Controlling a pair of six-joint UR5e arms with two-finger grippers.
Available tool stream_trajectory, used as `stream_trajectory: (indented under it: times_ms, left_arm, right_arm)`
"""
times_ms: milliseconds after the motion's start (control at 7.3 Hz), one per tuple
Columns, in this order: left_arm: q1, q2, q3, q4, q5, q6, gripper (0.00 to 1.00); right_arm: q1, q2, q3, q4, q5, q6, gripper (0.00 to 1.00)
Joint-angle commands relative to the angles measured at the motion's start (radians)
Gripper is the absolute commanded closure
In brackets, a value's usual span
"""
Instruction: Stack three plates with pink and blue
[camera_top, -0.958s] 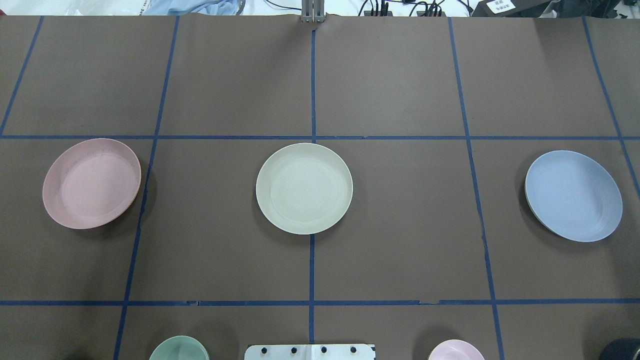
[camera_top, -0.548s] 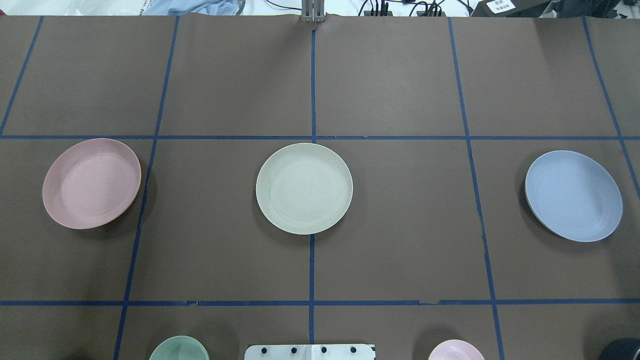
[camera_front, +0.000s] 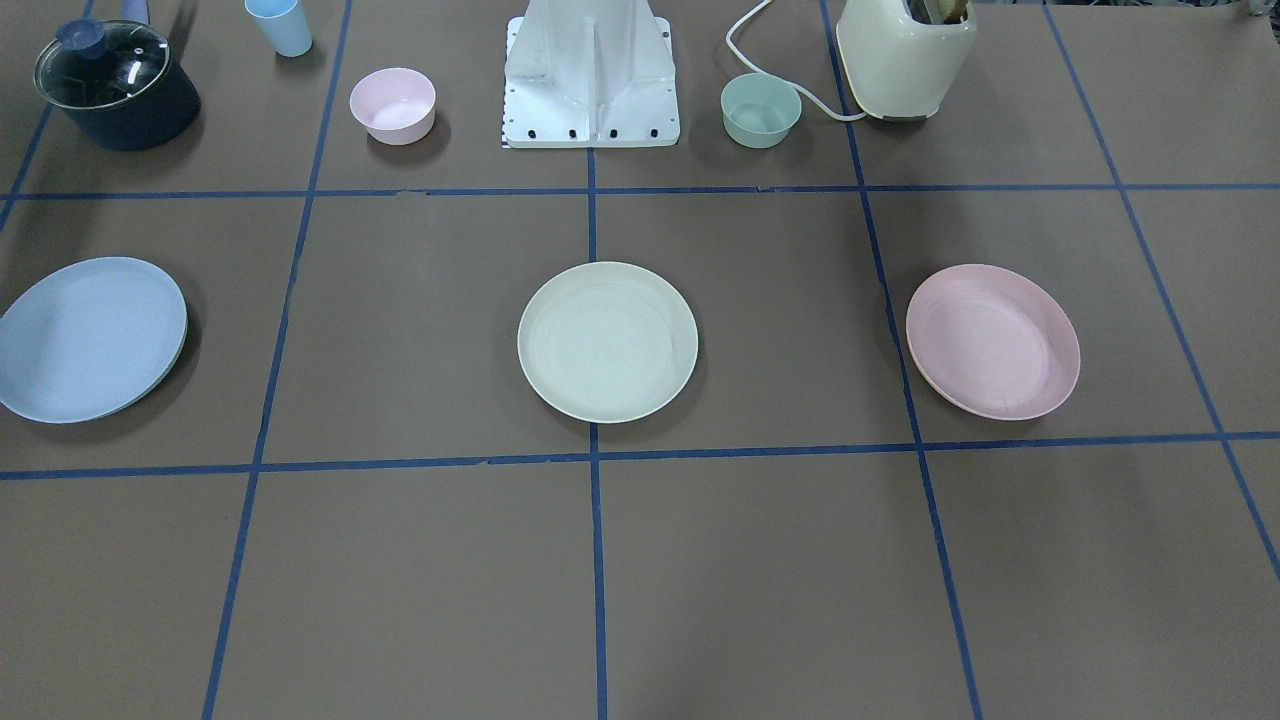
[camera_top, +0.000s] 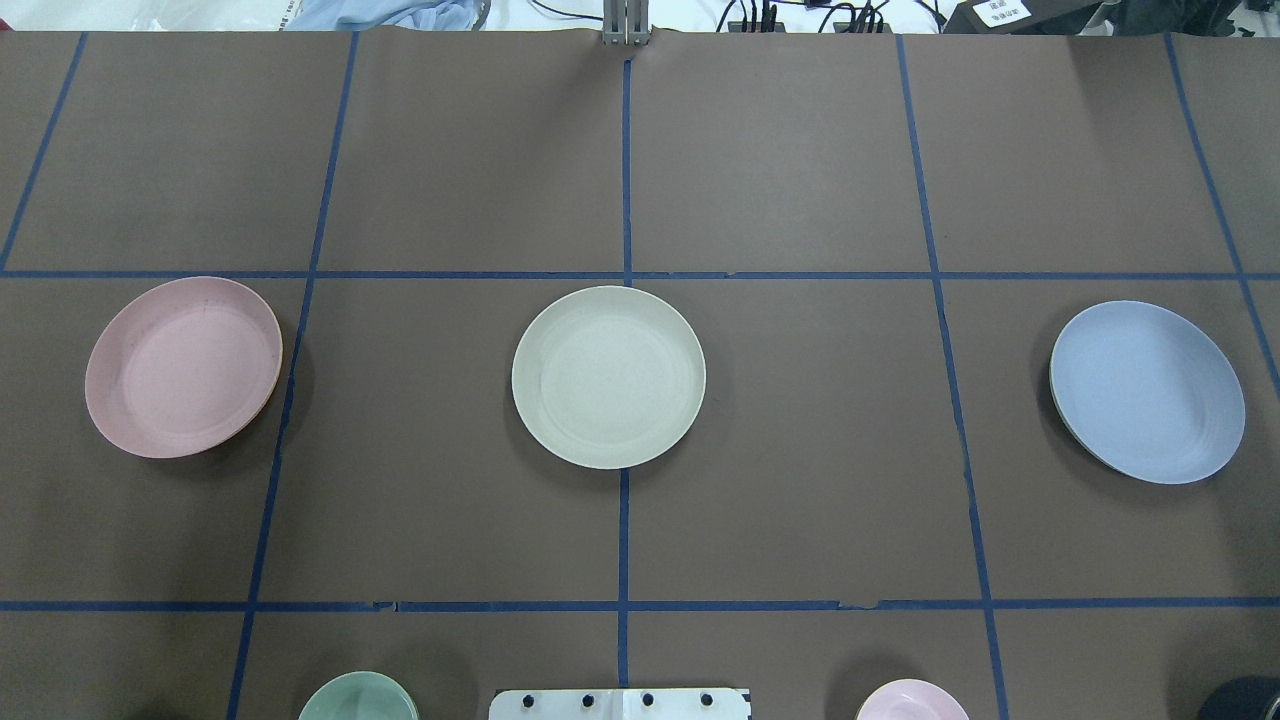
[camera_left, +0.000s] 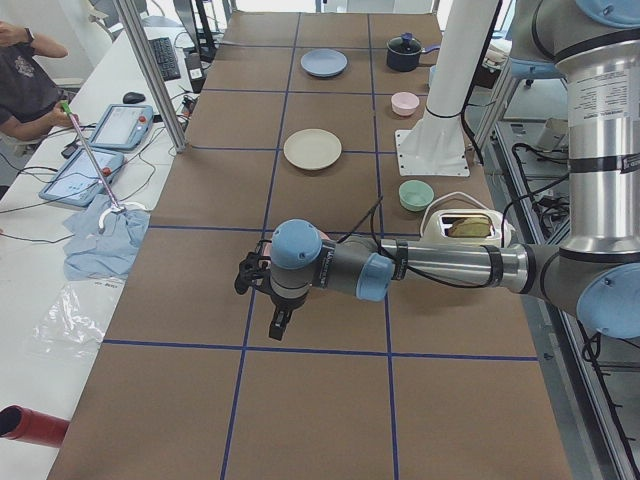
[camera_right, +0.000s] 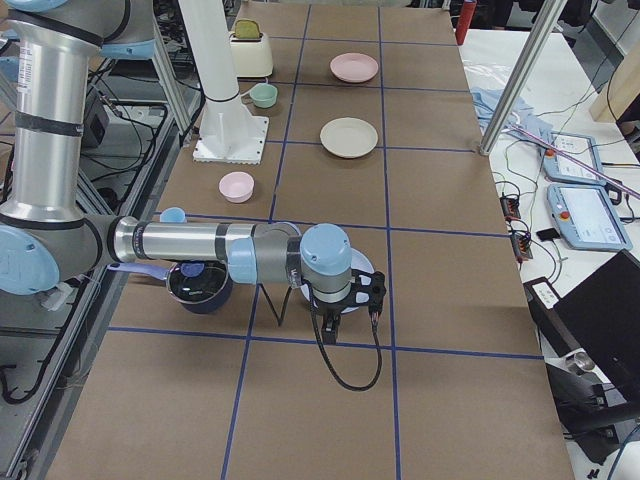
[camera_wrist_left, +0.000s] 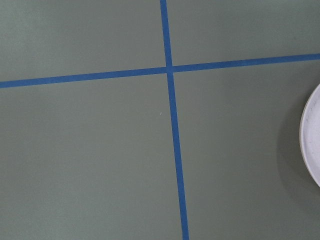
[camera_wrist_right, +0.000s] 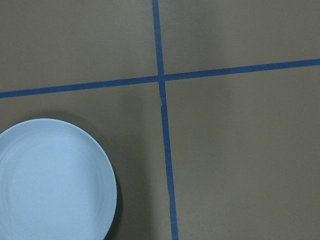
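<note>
Three plates lie apart in a row on the brown table: the pink plate (camera_top: 183, 367) on the left, the cream-white plate (camera_top: 608, 377) in the middle, the blue plate (camera_top: 1147, 391) on the right. Neither gripper shows in the overhead or front view. In the exterior left view my left gripper (camera_left: 277, 322) hangs above the table over the pink plate's spot; I cannot tell if it is open. In the exterior right view my right gripper (camera_right: 330, 325) hangs over the blue plate (camera_right: 362, 266); I cannot tell its state. The right wrist view shows the blue plate (camera_wrist_right: 50, 180) at lower left.
Near the robot base (camera_front: 592, 75) stand a small pink bowl (camera_front: 392, 104), a mint-green bowl (camera_front: 761, 109), a cream toaster (camera_front: 905, 55), a dark pot with a glass lid (camera_front: 115, 85) and a blue cup (camera_front: 279, 25). An operator sits beside the table in the exterior left view.
</note>
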Motion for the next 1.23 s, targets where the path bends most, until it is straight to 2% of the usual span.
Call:
stream_trajectory:
  times_ms: [0, 137, 274, 411, 685, 821, 1095]
  left_arm:
    - [0.034, -0.011, 0.053, -0.032, -0.244, -0.004, 0.0]
    - [0.034, -0.094, 0.179, -0.027, -0.329, -0.034, 0.0]
    - [0.036, -0.16, 0.252, -0.045, -0.332, -0.112, 0.0]
    - [0.036, -0.188, 0.275, -0.056, -0.326, -0.141, 0.0]
    - [0.077, -0.197, 0.276, -0.125, -0.245, -0.21, 0.0]
    - [0.092, -0.183, 0.276, -0.247, -0.188, -0.357, 0.0]
    - [0.217, -0.083, 0.28, -0.614, -0.041, -0.711, 0.0]
  right_arm:
    - [0.0, 0.001, -0.003, 0.002, -0.001, 0.0, 0.0]
    - [-0.002, 0.005, -0.003, 0.002, -0.001, -0.001, 0.0]
    - [-0.012, 0.042, 0.002, 0.001, 0.002, -0.001, 0.0]
    - [-0.023, 0.057, 0.006, -0.002, 0.008, -0.003, 0.0]
    - [-0.031, 0.056, -0.041, -0.001, 0.016, 0.0, 0.0]
    - [-0.031, 0.05, -0.041, 0.001, 0.036, -0.001, 0.0]
    - [-0.031, 0.048, -0.04, 0.002, 0.042, -0.001, 0.0]
